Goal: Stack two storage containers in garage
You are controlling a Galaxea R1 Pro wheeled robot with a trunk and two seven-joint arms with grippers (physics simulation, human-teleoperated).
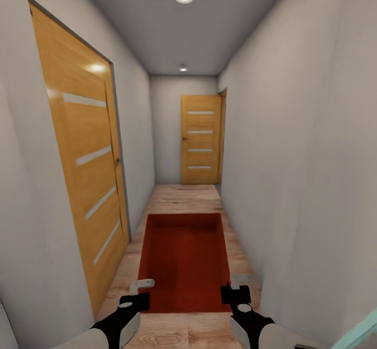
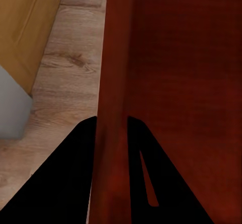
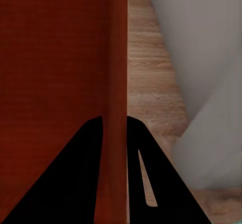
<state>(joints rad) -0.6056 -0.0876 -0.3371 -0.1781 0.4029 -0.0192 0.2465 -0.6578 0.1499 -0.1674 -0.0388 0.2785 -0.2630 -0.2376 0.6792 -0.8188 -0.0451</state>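
Note:
One red-orange open-topped storage container [image 1: 183, 260] hangs level above the light wood plank floor [image 1: 180, 198] of a narrow hallway, held between both arms. My left gripper [image 1: 140, 288] is shut on the container's left wall [image 2: 112, 72]. That wall runs between the black fingers [image 2: 65, 173]. My right gripper [image 1: 235, 284] is shut on the right wall [image 3: 118, 57], clamped between its black fingers [image 3: 75, 173]. The container's inside looks empty. I cannot tell whether a second container sits beneath it.
White walls close in on both sides of the corridor. A closed wood-panelled door [image 1: 84, 171] stands close on the left, and another one [image 1: 201, 139] stands open at the far end. A teal edge [image 1: 361, 332] shows at the bottom right.

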